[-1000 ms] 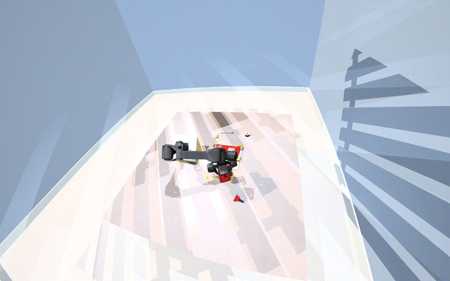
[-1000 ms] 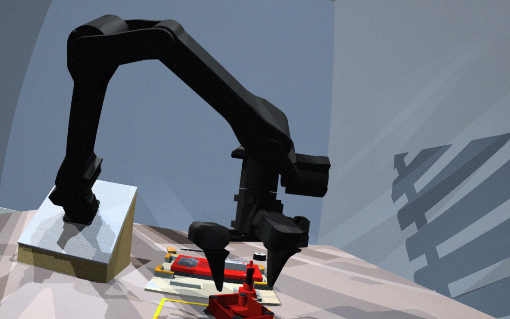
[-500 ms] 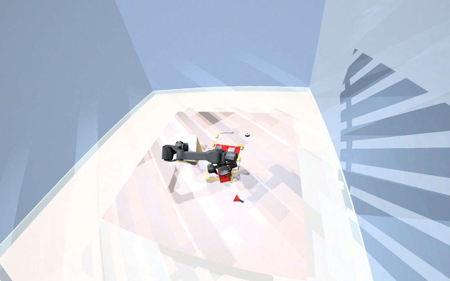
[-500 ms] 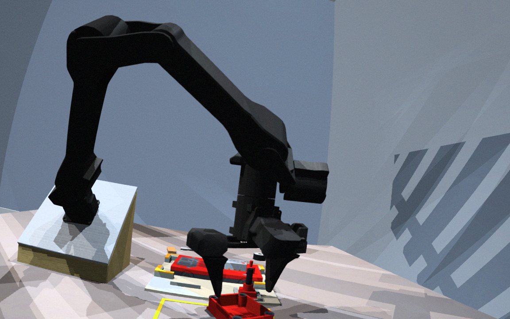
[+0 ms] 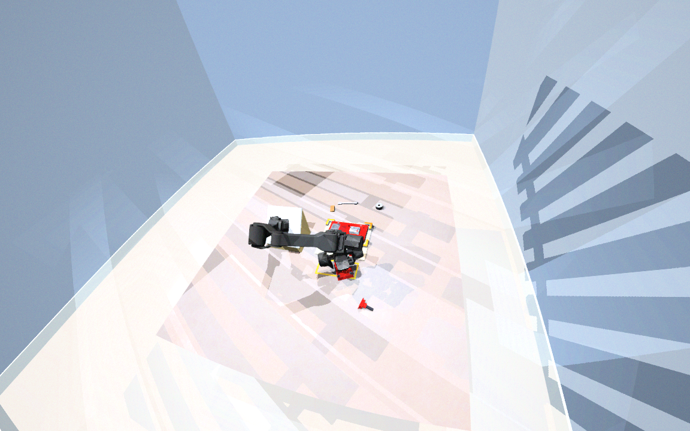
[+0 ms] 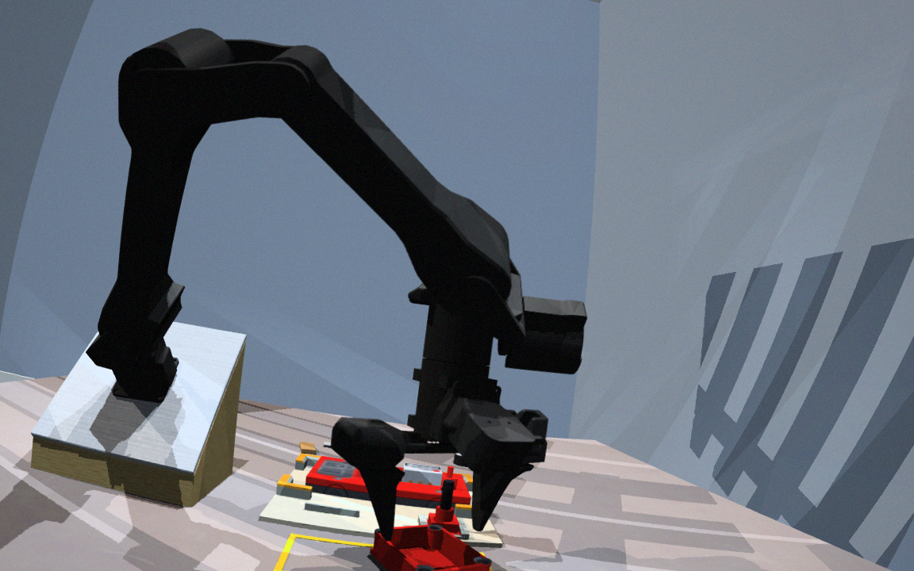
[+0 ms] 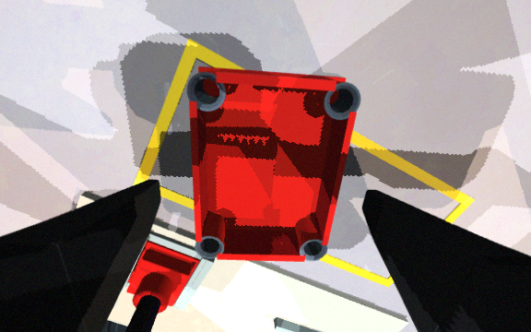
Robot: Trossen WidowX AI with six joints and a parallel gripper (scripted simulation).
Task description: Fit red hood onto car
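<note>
The red hood lies upside down, hollow side up, with its four grey-rimmed corner holes facing up. It lies askew over a yellow outline. My gripper is open above the hood, one finger off each long side in the wrist view, with nothing between the fingertips. How high the tips are above the table I cannot tell exactly. The red chassis sits in the jig behind, with the pale engine block on it. The pegs are mostly hidden.
A red piece with a black stem stands on the jig's near edge, close to one finger. Another red piece lies nearer. An orange block, thin rod and round part lie behind the jig.
</note>
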